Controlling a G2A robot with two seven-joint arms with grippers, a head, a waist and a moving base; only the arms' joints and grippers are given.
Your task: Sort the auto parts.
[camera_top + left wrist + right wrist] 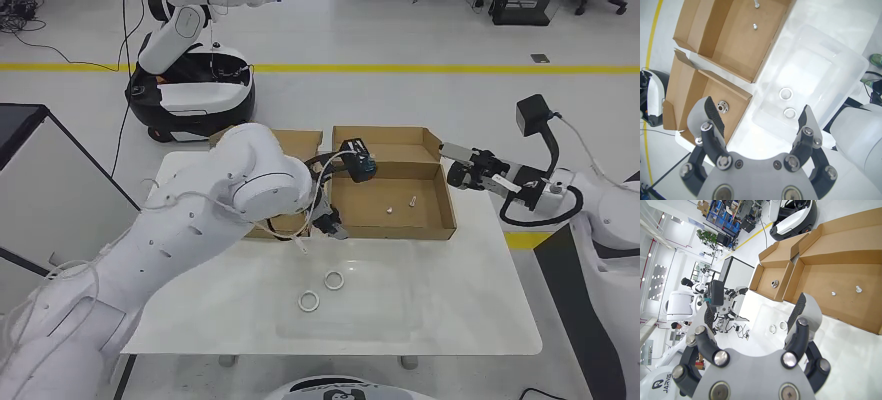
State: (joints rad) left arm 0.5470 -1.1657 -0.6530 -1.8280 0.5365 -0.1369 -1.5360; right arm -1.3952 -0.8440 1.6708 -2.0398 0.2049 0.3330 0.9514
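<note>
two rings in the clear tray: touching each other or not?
Apart. The left wrist view shows the first ring and the second ring lying flat in the clear tray, with a strip of bare tray floor between them.

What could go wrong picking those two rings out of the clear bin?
The two rings lie flat and near each other, so the open left gripper might nudge one while closing on the other, or lose its grip on a thin edge. The clear bin has see-through walls; a finger could clip its rim on the way down.
</note>
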